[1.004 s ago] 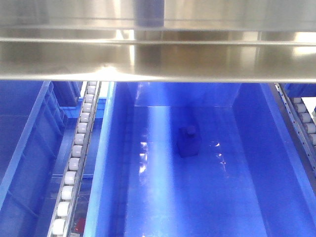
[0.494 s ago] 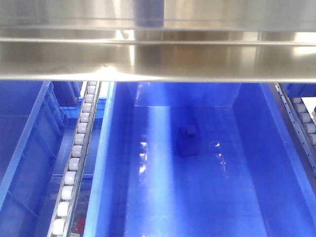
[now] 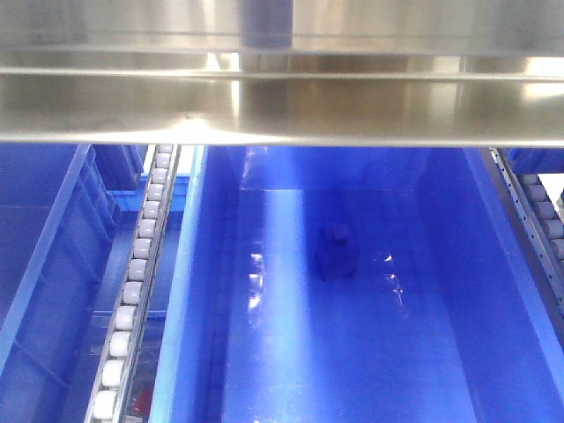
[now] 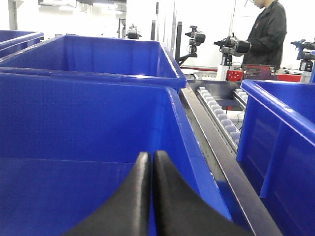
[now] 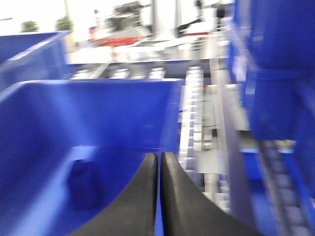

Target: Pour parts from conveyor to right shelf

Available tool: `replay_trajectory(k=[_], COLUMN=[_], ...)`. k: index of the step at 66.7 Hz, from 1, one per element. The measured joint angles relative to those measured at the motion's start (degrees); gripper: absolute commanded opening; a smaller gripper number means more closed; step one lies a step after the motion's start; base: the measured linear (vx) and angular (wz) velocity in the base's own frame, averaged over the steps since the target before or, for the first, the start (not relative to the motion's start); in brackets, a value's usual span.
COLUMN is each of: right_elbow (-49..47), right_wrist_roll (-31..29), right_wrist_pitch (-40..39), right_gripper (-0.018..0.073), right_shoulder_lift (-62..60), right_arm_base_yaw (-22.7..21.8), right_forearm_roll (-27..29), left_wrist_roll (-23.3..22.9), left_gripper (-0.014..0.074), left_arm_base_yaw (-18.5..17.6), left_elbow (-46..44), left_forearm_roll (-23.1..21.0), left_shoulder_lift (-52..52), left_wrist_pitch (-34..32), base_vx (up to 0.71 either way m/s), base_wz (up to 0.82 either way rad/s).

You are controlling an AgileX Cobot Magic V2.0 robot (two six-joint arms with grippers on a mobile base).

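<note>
The left gripper (image 4: pixel 151 162) has its two black fingers pressed together with nothing between them, the tips hanging by the right wall of a blue tub (image 4: pixel 93 123). Beyond that tub stands a second blue tub (image 4: pixel 98 56), and to the gripper's right runs a roller rail (image 4: pixel 216 110) of the right shelf (image 3: pixel 282 97), then another blue bin (image 4: pixel 280 128). Far ahead and right, a person in dark clothes (image 4: pixel 266 32) stands by other equipment.

The right gripper (image 5: pixel 159 164) is likewise closed and empty — its fingers meet at the tips above the rim of a blue tub (image 5: pixel 98 108). The view is blurred, but a dark blue block (image 5: pixel 86 184) shows low to the gripper's left, on the tub floor. A rail of white rollers (image 5: pixel 194 128) runs just right of the fingers.

In the front view, the block sits on the floor of the middle tub (image 3: pixel 458 291), under the steel bar — touching no wall. Neither gripper shows there.
</note>
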Motion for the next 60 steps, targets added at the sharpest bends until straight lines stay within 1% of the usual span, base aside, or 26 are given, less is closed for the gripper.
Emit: replay_trajectory(k=[7, 14, 22, 27, 44, 60], right_elbow=[5.88, 11.16, 17.34, 19.14, 19.38, 19.38], right_wrist_roll=[-0.79, -1.27, -1.27, -1.27, -1.27, -1.27], right_wrist_pitch=[-5.2, -9.18, -13.72, -15.86, -18.38, -18.38], right_gripper=[-0.0008, -0.0008, -0.0008, -0.0008, -0.0008, -0.0008], right_shoulder_lift=[-0.02, -1.09, -4.1, -5.61, -5.99, -5.99], right_arm_base_yaw=[-4.91, -7.28, -7.41, -7.41, -7.41, -7.41], right_forearm_roll=[0.8, 0.32, -1.85, -2.32, -2.26, -2.26], left_wrist_roll=[0.0, 0.0, 0.0, 0.0, 0.0, 0.0], left_gripper=[-0.0006, -0.0006, -0.0006, -0.0006, -0.0006, -0.0006], left_arm_base_yaw=[0.0, 0.0, 0.0, 0.0, 0.0, 0.0], left_elbow=[0.0, 0.0, 0.0, 0.0, 0.0, 0.0], left_forearm_roll=[0.0, 0.0, 0.0, 0.0, 0.0, 0.0], left_shoulder_lift=[0.0, 0.0, 0.0, 0.0, 0.0, 0.0], left_wrist_pitch=[0.0, 0.0, 0.0, 0.0, 0.0, 0.0], base_vx=[0.0, 0.0, 0.0, 0.0, 0.0, 0.0], base_wz=[0.0, 0.0, 0.0, 0.0, 0.0, 0.0])
